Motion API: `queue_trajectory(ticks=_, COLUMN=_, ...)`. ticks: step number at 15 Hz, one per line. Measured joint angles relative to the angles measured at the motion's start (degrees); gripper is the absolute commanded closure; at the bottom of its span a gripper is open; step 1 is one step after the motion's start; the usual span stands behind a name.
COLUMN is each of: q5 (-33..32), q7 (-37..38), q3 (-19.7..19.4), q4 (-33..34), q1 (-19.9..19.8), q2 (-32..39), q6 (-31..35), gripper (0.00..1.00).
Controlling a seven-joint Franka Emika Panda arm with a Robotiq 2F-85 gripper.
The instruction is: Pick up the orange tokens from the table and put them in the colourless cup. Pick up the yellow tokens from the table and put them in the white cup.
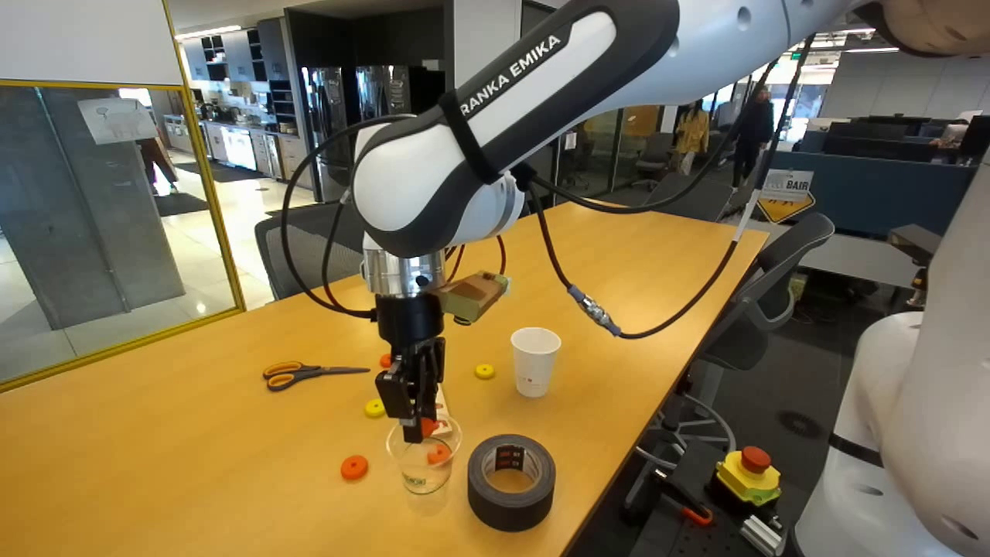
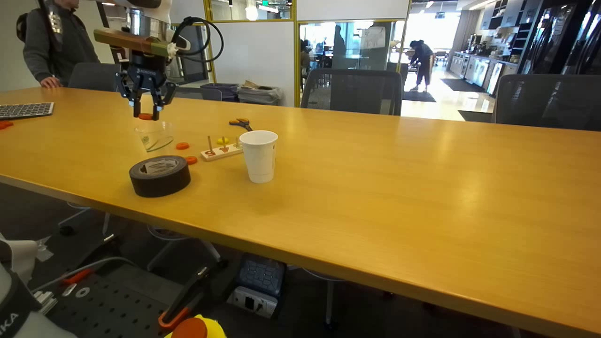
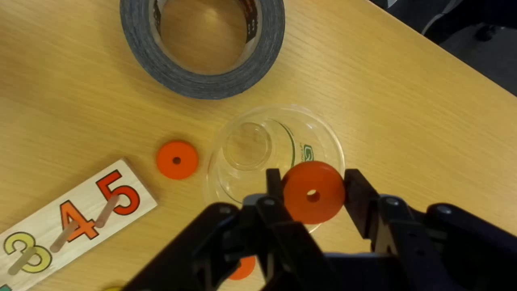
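Observation:
My gripper [image 1: 418,433] is opening around an orange token [image 3: 313,198], letting it go. It is just above the colourless cup [image 1: 424,481], overlapping its rim in the wrist view [image 3: 247,145]. The cup shows below the token in an exterior view [image 2: 155,138]. Other orange tokens lie on the table: one beside the cup [image 1: 354,467], one near the board's end [image 3: 177,159], one behind the gripper [image 1: 386,360]. A yellow token [image 1: 485,371] lies by the white cup [image 1: 534,363]; another yellow token [image 1: 375,408] lies left of the gripper. The white cup stands upright, outside the wrist view.
A black tape roll [image 1: 511,495] lies close to the colourless cup. A white number board with upright pegs [image 3: 76,226] lies near the tokens. Orange-handled scissors [image 1: 309,374] lie farther back. A keyboard [image 2: 26,110] and orange pieces [image 2: 5,124] are at the table's far end.

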Motion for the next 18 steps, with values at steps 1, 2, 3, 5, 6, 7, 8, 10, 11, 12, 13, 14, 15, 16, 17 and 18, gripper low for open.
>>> queue_trajectory(ticks=1, q5=-0.02, q7=0.43, q3=-0.03, q4=-0.11, q1=-0.02, q2=0.05, q6=0.85, gripper=0.19)
queue_trajectory(ticks=2, q5=-0.08, q7=0.88, q3=-0.08, q4=-0.21, q1=-0.05, q2=0.12, q6=1.74, gripper=0.12)
queue_trajectory(ticks=3, q5=-0.2, q7=1.35, q3=-0.17, q4=-0.23, q1=-0.09, q2=0.23, q6=2.54, gripper=0.03)
queue_trajectory(ticks=5, q5=-0.68, q7=2.26, q3=-0.37, q4=-0.23, q1=-0.26, q2=0.44, q6=3.93, gripper=0.0)
queue_trajectory(ticks=6, q5=-1.21, q7=2.79, q3=-0.48, q4=-0.23, q1=-0.37, q2=0.55, q6=4.55, gripper=0.0)
queue_trajectory(ticks=7, q5=-2.09, q7=3.43, q3=-0.59, q4=-0.23, q1=-0.46, q2=0.63, q6=5.1, gripper=0.0)
queue_trajectory(ticks=8, q5=-3.32, q7=4.19, q3=-0.67, q4=-0.2, q1=-0.52, q2=0.7, q6=5.73, gripper=0.0)
queue_trajectory(ticks=10, q5=-6.43, q7=6.03, q3=-0.71, q4=0.06, q1=-0.55, q2=0.73, q6=6.73, gripper=0.0)
queue_trajectory(ticks=11, q5=-8.01, q7=6.94, q3=-0.64, q4=0.3, q1=-0.53, q2=0.77, q6=7.2, gripper=0.0)
queue_trajectory(ticks=12, q5=-9.58, q7=7.93, q3=-0.48, q4=0.64, q1=-0.44, q2=0.91, q6=7.85, gripper=0.0)
queue_trajectory(ticks=13, q5=-11.05, q7=8.9, q3=-0.29, q4=1.0, q1=-0.25, q2=1.17, q6=8.45, gripper=0.0)
queue_trajectory(ticks=14, q5=-12.33, q7=9.93, q3=-0.02, q4=1.46, q1=0.01, q2=1.61, q6=9.15, gripper=0.0)
queue_trajectory(ticks=15, q5=-13.23, q7=10.97, q3=0.29, q4=1.9, q1=0.33, q2=2.21, q6=9.9, gripper=0.0)
queue_trajectory(ticks=16, q5=-13.66, q7=12.06, q3=0.62, q4=2.29, q1=0.73, q2=2.98, q6=10.6, gripper=0.0)
queue_trajectory(ticks=17, q5=-13.7, q7=13.32, q3=0.94, q4=2.59, q1=1.21, q2=3.91, q6=11.23, gripper=0.0)
queue_trajectory(ticks=18, q5=-13.8, q7=14.84, q3=1.13, q4=2.71, q1=1.69, q2=4.82, q6=12.03, gripper=0.0)
